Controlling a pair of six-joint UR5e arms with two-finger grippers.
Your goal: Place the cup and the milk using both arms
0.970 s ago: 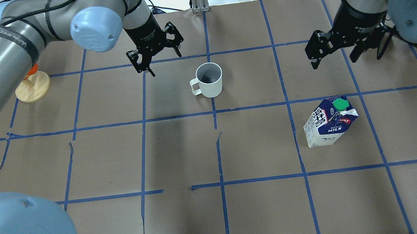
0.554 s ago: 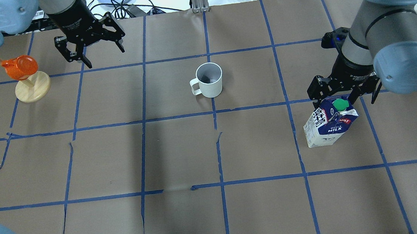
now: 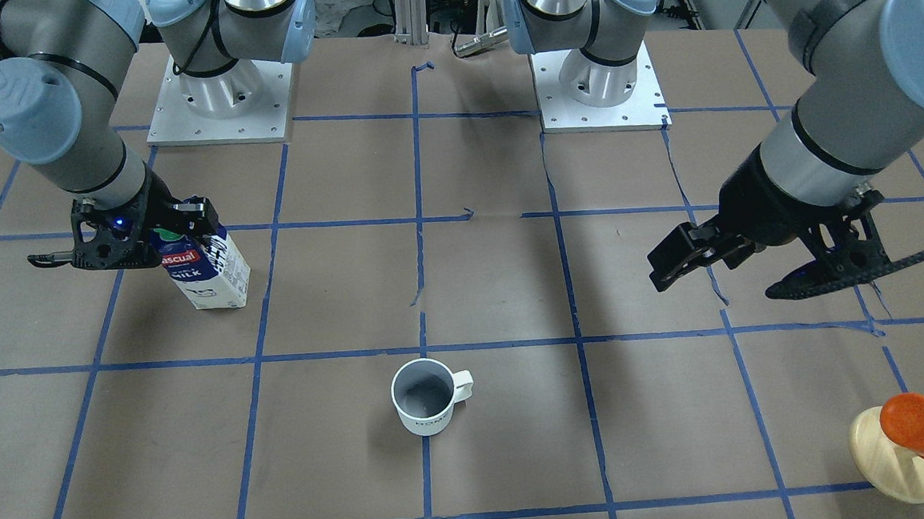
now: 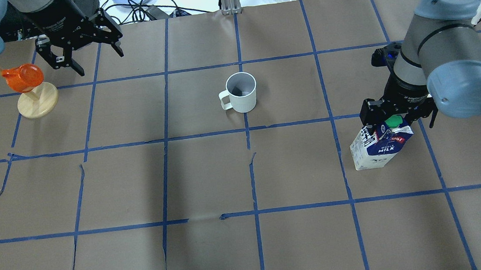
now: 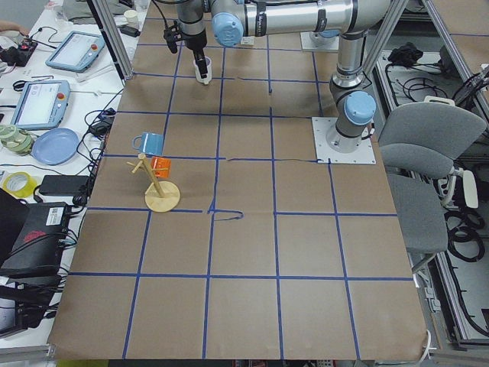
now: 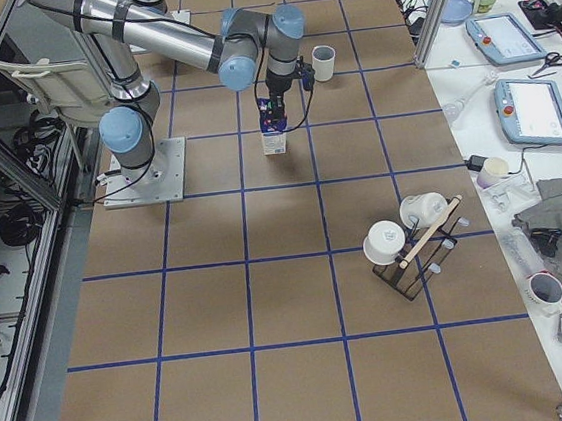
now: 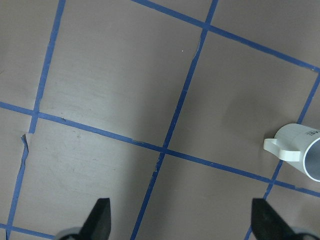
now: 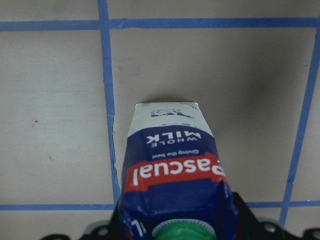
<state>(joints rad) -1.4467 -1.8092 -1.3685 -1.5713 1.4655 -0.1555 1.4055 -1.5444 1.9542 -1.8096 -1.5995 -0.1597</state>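
Observation:
The white cup (image 4: 242, 92) stands upright at the table's middle, its handle toward my left side; it also shows in the front view (image 3: 424, 398) and at the edge of the left wrist view (image 7: 300, 150). The milk (image 4: 380, 146) stands upright on my right side, green cap on top. My right gripper (image 4: 396, 121) is closing, lowered over the carton's top with a finger on either side; the carton (image 8: 172, 170) fills the right wrist view. My left gripper (image 4: 99, 62) is open and empty, high at the back left, far from the cup.
A wooden mug tree (image 4: 37, 102) with an orange cup (image 4: 22, 78) stands at the back left, close beside my left gripper. A black rack with white mugs (image 6: 410, 242) stands at the far side on my right. Blue tape lines grid the brown table cover.
My left gripper has swung away from the cup to the back left. My right gripper has come forward and down over the milk carton's top, and is closing.

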